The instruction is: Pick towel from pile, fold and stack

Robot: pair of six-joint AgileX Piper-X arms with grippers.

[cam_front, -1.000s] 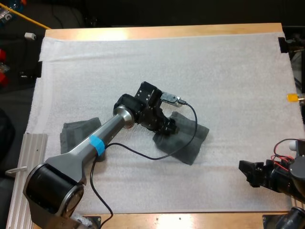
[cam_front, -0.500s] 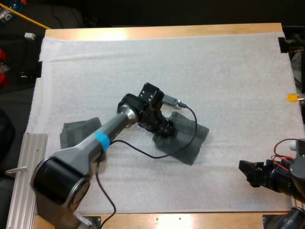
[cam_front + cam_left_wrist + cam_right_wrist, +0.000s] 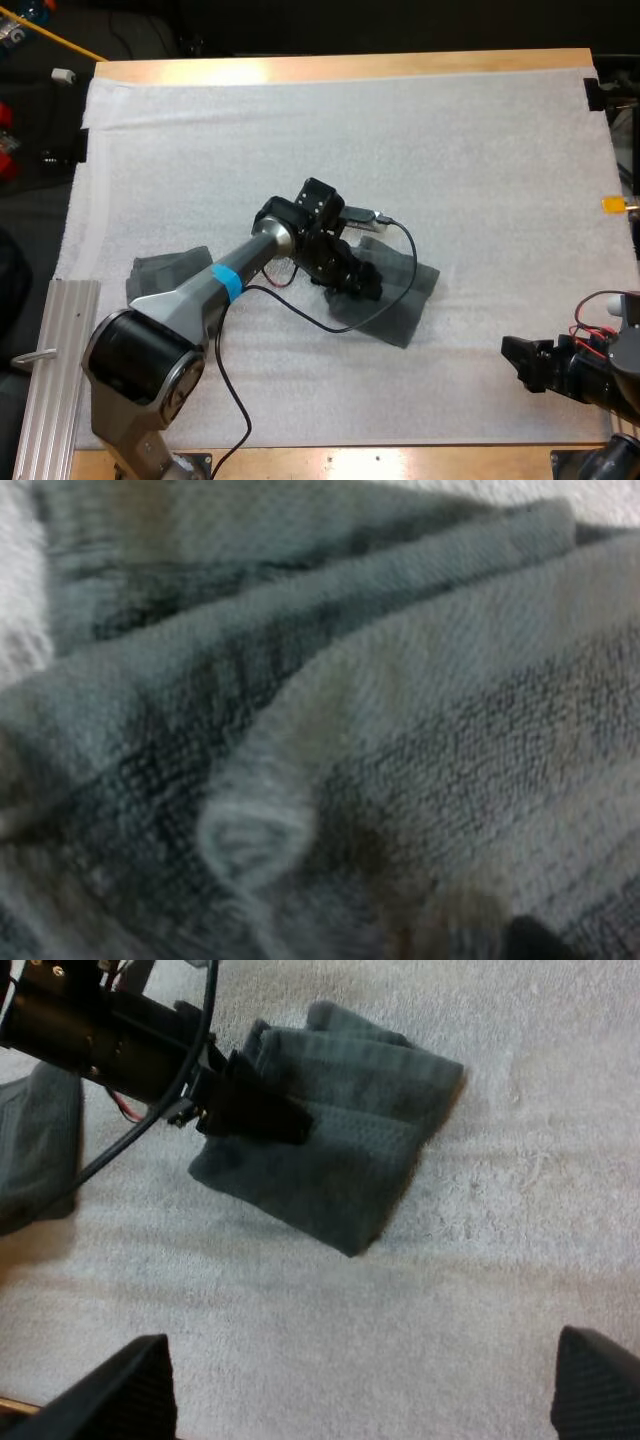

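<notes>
Grey-green folded towel point(image 3: 160, 275) sits at the left of the white mat point(image 3: 450, 150), half tucked under my left arm point(image 3: 230, 275), and imo it's not the one that matters right now. Next along, the left gripper point(image 3: 365, 284) is nose-down on the folded towel point(image 3: 398, 310) mid-mat, at its 9 o'clock edge. The left wrist view has weave and a rolled hem right up close, and from that I can't tell whether it's clamped on the cloth or just resting there. From that gripper the rest of the towel spreads toward 3 to 4 o'clock, skewed like a diamond, with no obvious long side I can pick out. Well off at 4 o'clock from the towel, the right gripper point(image 3: 518, 360) hangs near the mat's near edge, fingers point(image 3: 120, 1385) spread wide with nothing between them. So the left arm is clearly the closer one, and I'd guess any fold or lift gets pulled from that 9 o'clock edge.
</notes>
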